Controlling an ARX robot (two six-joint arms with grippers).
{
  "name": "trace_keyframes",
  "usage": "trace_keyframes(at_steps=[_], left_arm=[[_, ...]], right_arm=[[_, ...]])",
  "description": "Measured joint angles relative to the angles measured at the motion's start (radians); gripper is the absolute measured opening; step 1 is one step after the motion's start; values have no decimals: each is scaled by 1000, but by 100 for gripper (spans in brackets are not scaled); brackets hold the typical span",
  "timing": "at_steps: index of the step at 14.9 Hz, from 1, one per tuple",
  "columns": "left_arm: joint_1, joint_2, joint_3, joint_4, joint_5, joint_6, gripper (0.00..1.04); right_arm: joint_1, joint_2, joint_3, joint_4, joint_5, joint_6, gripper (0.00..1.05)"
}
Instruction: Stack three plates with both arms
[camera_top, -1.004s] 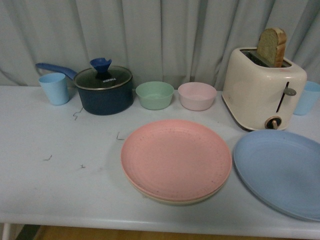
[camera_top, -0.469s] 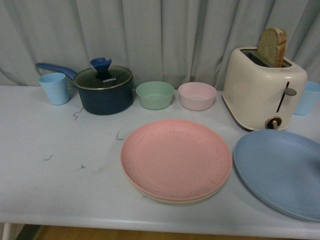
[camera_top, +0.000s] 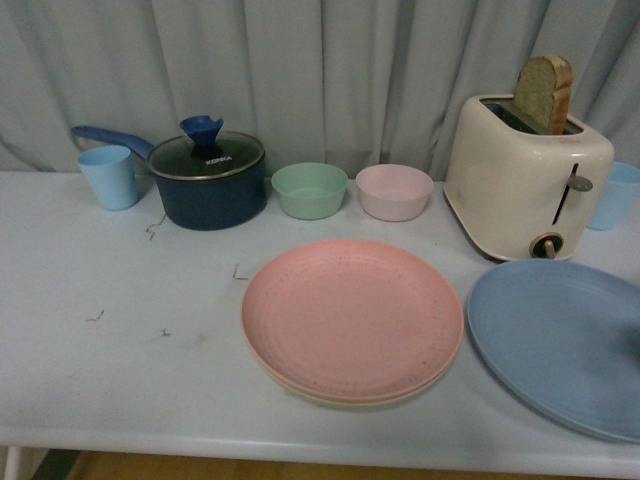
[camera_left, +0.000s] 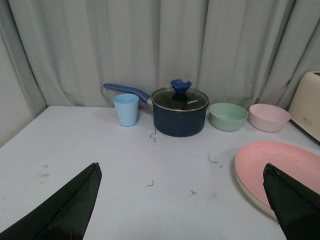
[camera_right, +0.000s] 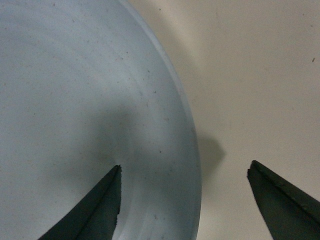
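While the blue plate is lying with its rim between the right gripper's spread jaws, the pink plate is sitting on the beige plate beside the spread left gripper; a shallow pinch is risking a slip.

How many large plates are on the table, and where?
3. The pink plate lies in the middle, on the beige plate, whose rim alone shows. The blue plate lies apart on the right, before the toaster.
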Motion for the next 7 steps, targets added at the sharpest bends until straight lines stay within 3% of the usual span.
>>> trace_keyframes(at_steps=[5, 6, 7], left_arm=[[0, 0, 0, 0, 0, 0, 98], [0, 0, 0, 0, 0, 0, 98], [0, 0, 0, 0, 0, 0, 98]], right_arm=[[-2, 13, 4, 13, 8, 14, 34], [-24, 11, 2, 26, -8, 25, 15], [-36, -6, -13, 33, -30, 31, 8]])
